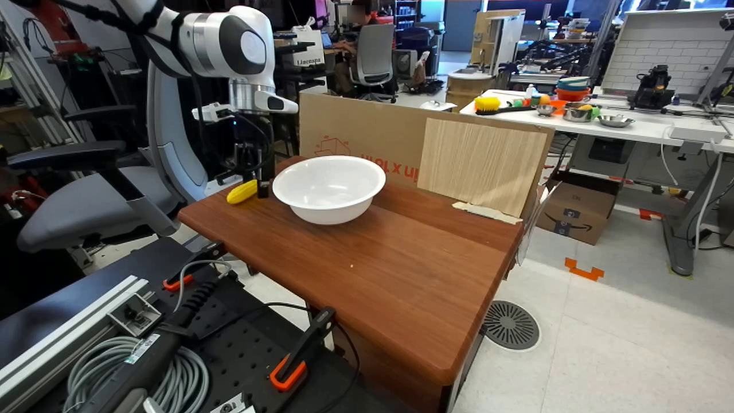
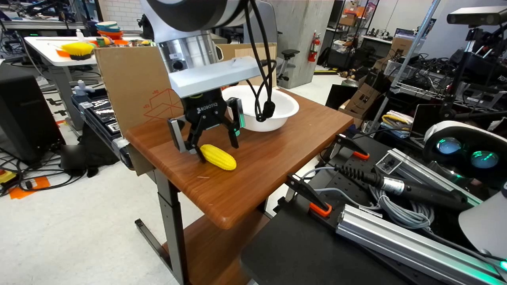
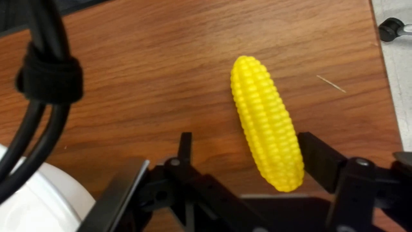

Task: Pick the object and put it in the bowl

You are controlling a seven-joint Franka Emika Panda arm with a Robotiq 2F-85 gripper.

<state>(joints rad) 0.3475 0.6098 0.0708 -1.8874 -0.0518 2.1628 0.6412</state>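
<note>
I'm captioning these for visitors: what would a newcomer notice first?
Probably the bright yellow corn cob lying on the brown table, with the open end effector at one end of it. Then the wide white bowl, standing on the same table apart from the corn cob.

robotics lab by look: robot arm (image 1: 221, 43), metal rail (image 2: 412, 245), coiled cable (image 2: 408, 217), headset (image 2: 467, 151), cluttered rack (image 2: 410, 52).

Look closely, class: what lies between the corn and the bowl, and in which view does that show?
In the wrist view, one finger of the open tool and some table show between the corn and the bowl.
</note>
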